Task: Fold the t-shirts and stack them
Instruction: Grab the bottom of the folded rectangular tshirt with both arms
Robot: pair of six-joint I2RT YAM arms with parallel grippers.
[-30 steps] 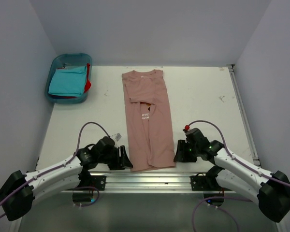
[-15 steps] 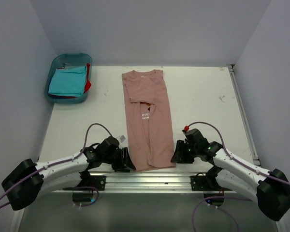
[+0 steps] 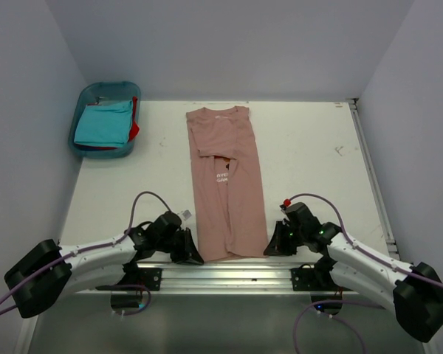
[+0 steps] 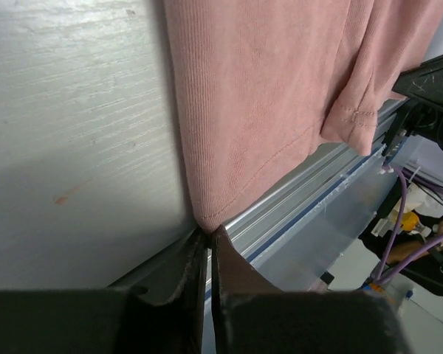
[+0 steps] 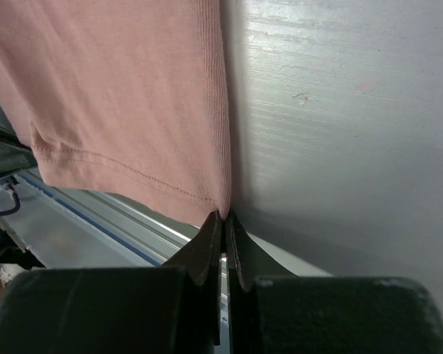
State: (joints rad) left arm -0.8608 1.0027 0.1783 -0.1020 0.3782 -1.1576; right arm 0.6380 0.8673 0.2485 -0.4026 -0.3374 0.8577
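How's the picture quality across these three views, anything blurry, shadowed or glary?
Top external view: soft even light, all sharp. Left wrist view: pink t-shirt weave crisp, the jaws at the bottom dark and blurred, a shadow on the table along the cloth's edge. Right wrist view: the same blurred jaws, bright sheen on the table.

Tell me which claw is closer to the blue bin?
Left. The left gripper pinches the pink t-shirt at its near-left corner, toward the blue bin; the right gripper, at its near-right corner.

Left hand [image 3: 197,257] and right hand [image 3: 269,251] sit low, fingers pinched closed.
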